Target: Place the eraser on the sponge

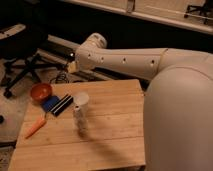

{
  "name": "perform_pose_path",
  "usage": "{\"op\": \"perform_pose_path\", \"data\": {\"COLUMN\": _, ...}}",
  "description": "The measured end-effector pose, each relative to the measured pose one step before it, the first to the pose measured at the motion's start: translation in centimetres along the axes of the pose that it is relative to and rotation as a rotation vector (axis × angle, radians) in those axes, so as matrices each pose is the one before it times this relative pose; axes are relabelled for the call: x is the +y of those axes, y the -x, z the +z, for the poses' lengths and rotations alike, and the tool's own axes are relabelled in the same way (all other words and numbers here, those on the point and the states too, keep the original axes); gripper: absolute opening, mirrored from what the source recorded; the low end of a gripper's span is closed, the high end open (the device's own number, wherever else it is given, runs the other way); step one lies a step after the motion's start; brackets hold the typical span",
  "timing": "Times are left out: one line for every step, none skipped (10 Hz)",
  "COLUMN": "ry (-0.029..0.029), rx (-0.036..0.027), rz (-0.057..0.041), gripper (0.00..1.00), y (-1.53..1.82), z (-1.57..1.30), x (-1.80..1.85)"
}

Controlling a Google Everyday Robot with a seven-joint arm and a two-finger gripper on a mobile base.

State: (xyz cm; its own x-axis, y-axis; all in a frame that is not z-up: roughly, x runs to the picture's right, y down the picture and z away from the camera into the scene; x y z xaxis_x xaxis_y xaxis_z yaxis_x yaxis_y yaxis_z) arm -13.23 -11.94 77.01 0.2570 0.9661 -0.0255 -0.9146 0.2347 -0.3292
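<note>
The eraser (63, 104), a black block with a pale stripe, lies at an angle on the left part of the wooden table (110, 145). Its left side touches the blue sponge (49, 104), which lies flat beside it. My white arm reaches in from the right and ends in the gripper (73, 64). The gripper hangs beyond the table's far edge, up and to the right of the eraser, and is well apart from both things.
An orange bowl (41, 92) sits just behind the sponge. An orange carrot (36, 127) lies near the table's left edge. An upright clear bottle with a white cap (80, 112) stands right of the eraser. An office chair (20, 55) stands on the floor at far left.
</note>
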Motion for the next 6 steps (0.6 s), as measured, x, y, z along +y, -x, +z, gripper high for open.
{"op": "perform_pose_path", "data": {"ry": -0.00006, "rx": 0.00003, "rz": 0.00006, "gripper": 0.80, "y": -0.002, "z": 0.002, "x": -0.005}}
{"op": "perform_pose_path", "data": {"ry": 0.00007, "rx": 0.00000, "rz": -0.00005, "gripper": 0.80, "y": 0.000, "z": 0.001, "x": 0.005}}
{"op": "perform_pose_path", "data": {"ry": -0.00002, "rx": -0.00002, "rz": 0.00005, "gripper": 0.80, "y": 0.000, "z": -0.002, "x": -0.003}}
{"op": "perform_pose_path", "data": {"ry": 0.00290, "rx": -0.00360, "rz": 0.00148, "gripper": 0.80, "y": 0.076, "z": -0.073, "x": -0.033}}
{"op": "perform_pose_path", "data": {"ry": 0.01062, "rx": -0.02194, "rz": -0.02386, "gripper": 0.80, "y": 0.557, "z": -0.731, "x": 0.530}}
{"op": "perform_pose_path", "data": {"ry": 0.00243, "rx": -0.02394, "rz": -0.05341, "gripper": 0.80, "y": 0.673, "z": -0.785, "x": 0.895}}
